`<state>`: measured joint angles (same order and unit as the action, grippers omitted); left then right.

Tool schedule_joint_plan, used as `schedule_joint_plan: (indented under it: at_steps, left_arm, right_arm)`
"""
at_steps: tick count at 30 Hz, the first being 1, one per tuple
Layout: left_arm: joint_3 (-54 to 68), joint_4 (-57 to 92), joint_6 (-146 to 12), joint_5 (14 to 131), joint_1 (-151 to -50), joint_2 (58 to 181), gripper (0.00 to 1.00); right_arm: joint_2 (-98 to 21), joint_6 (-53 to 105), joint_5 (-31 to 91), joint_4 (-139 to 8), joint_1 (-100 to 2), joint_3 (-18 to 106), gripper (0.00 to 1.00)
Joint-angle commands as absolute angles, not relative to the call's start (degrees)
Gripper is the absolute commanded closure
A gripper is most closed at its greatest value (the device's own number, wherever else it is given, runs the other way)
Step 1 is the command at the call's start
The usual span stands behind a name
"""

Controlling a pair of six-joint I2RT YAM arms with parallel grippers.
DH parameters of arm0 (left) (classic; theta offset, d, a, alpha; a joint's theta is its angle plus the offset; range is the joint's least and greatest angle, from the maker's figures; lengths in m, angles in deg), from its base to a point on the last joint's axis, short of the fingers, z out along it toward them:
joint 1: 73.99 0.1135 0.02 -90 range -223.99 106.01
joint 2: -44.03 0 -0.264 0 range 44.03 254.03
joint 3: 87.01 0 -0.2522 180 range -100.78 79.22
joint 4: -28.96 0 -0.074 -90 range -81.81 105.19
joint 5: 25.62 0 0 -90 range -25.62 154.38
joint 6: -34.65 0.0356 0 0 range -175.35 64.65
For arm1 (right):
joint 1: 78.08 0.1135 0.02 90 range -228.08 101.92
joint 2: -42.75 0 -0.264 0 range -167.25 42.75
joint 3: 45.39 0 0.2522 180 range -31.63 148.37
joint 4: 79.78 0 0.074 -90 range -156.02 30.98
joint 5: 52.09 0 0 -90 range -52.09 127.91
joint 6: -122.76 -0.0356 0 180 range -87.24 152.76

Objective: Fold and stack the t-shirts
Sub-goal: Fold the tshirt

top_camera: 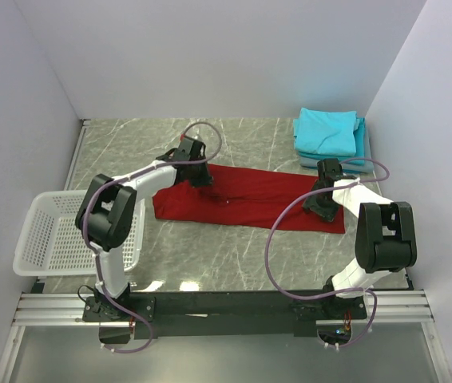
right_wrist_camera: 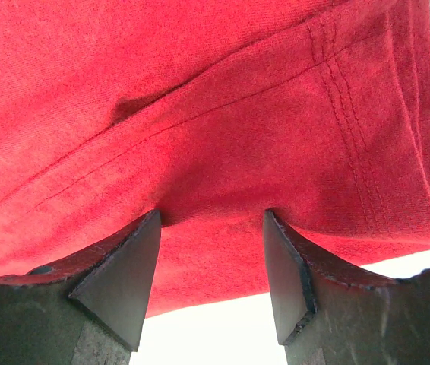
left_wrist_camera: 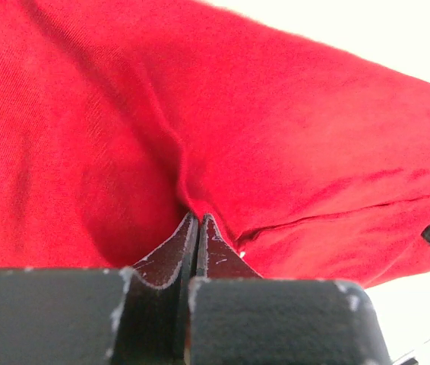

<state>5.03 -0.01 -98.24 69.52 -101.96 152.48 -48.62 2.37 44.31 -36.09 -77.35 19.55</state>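
One deep red t-shirt lies spread across the middle of the desk. The left gripper is pinched tight on a fold in its left part. The right gripper is spread wide at the right hem, clasping nothing. Folded turquoise t-shirts sit far right.

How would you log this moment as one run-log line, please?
left gripper shut on red shirt | right gripper open at shirt hem | turquoise stack far right
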Motion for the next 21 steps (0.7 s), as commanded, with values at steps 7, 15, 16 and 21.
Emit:
schedule_joint_plan:
  at_steps: [7, 15, 16, 21]
  left_arm:
    - [-5.67, 0.87, -84.19, 78.26, -102.47, 158.82, 0.99]
    - [-10.69, -2.47, -74.08, 79.14, -103.78, 162.86, 0.97]
    - [-11.56, -2.47, -72.24, 78.88, -103.96, 163.30, 0.97]
    - [-15.60, -5.81, -66.96, 79.67, -104.40, 166.72, 0.98]
  right_arm:
    - [-49.97, 2.62, 44.77, -36.23, -77.73, 20.31, 0.37]
    - [-51.29, 2.62, 45.47, -35.70, -77.73, 21.02, 0.37]
    - [-51.46, 2.62, 45.47, -35.53, -77.81, 21.19, 0.37]
    - [-52.08, 2.62, 45.56, -35.26, -77.81, 21.37, 0.37]
